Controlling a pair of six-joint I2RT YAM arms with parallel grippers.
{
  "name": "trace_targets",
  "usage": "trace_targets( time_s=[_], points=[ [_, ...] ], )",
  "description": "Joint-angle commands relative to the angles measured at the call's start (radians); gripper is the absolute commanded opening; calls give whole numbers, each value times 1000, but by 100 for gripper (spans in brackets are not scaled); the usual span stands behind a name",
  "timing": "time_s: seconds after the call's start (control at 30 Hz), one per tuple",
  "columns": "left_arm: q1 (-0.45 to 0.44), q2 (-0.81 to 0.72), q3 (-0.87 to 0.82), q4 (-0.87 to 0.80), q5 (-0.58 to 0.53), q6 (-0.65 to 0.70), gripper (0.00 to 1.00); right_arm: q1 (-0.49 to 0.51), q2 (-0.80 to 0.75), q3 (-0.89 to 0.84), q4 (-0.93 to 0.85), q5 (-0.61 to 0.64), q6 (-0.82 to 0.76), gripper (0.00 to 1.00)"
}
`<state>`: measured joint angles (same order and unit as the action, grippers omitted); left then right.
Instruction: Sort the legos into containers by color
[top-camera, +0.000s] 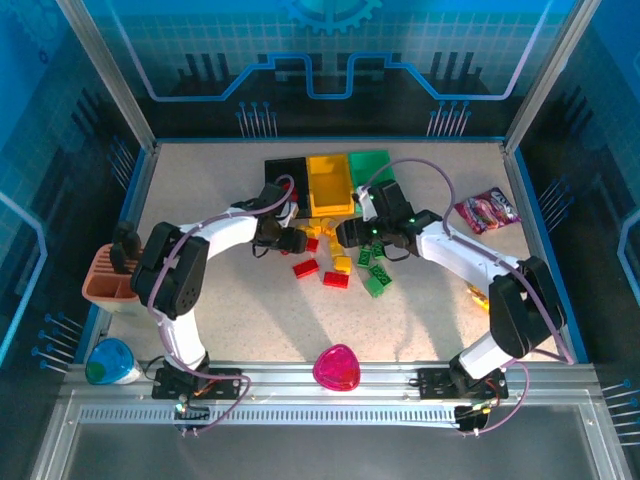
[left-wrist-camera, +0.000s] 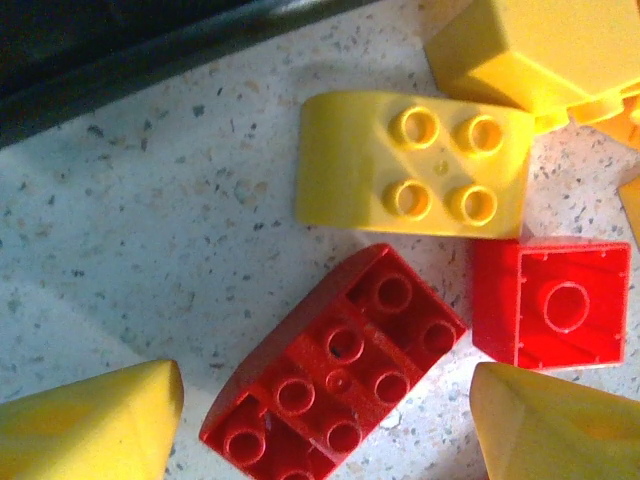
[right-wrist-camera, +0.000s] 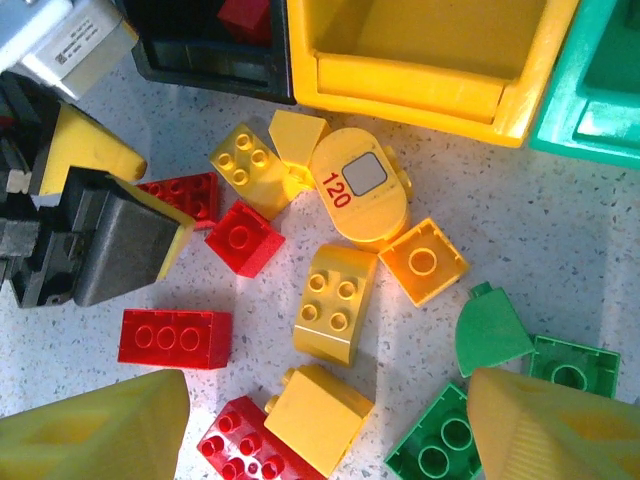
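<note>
**Legos** (top-camera: 335, 262): a loose heap on the table (top-camera: 250, 310), just before the bins and between the two grippers. Red, yellow and green are mixed; most are not yet sorted.

**Left gripper** (left-wrist-camera: 325, 415): set low over the heap's black-bin side. The fingers (left-wrist-camera: 90, 420) are held apart, one on each side of a red brick (left-wrist-camera: 335, 370). Slivers of table are seen between brick and pads, so no clamp is noted. Judged: the brick is being straddled for a pick.

**Right gripper** (right-wrist-camera: 325, 430): held higher, over the heap's green-bin side. The fingers are spread wide and nothing is gripped. A yellow brick (right-wrist-camera: 320, 420) and a green brick (right-wrist-camera: 435, 450) lie beneath. Judged: the work is split by side, so that the arms are not crossed.

**Bins:** three are set in a row, wall to wall, mouths up, at the heap's far edge. Short carries are thereby allowed.
- Black bin (right-wrist-camera: 210, 65): one red piece (right-wrist-camera: 245, 15) is seen inside, so red is taken to be assigned there.
- Yellow bin (right-wrist-camera: 410, 90): no brick is seen in the part shown.
- Green bin (right-wrist-camera: 590, 110): likewise, though little of its floor is shown.
</note>
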<state>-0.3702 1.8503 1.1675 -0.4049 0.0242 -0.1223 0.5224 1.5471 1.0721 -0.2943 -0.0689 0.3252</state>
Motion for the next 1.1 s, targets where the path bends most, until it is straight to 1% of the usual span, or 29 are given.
trace_targets(
  time_s=[0.0,0.13,0.33,0.4,0.53,0.73,0.87,1.07],
  points=[
    [-4,35,55,-61,13,35,75,-19,-43,-25,35,-25,20,74],
    [-18,58,86,-123,-28,51,73,-30,-58,-48,44,-29,26,74],
    [-56,75,84,-151,-56,53,71,-36,-68,-77,71,-46,46,74],
    [-62,81,83,-161,-56,49,68,-37,-68,-81,74,-49,48,74],
    [-64,72,70,-156,-55,35,58,-38,-77,-94,82,-49,52,74],
    [-66,46,61,-165,-73,22,38,-41,-90,-119,96,-54,63,73],
    [-68,-21,31,-147,-65,7,33,-42,-103,-133,96,-49,63,73],
    [-62,-143,4,-154,-73,-14,32,-50,-119,-158,96,-45,63,73]
  ],
)
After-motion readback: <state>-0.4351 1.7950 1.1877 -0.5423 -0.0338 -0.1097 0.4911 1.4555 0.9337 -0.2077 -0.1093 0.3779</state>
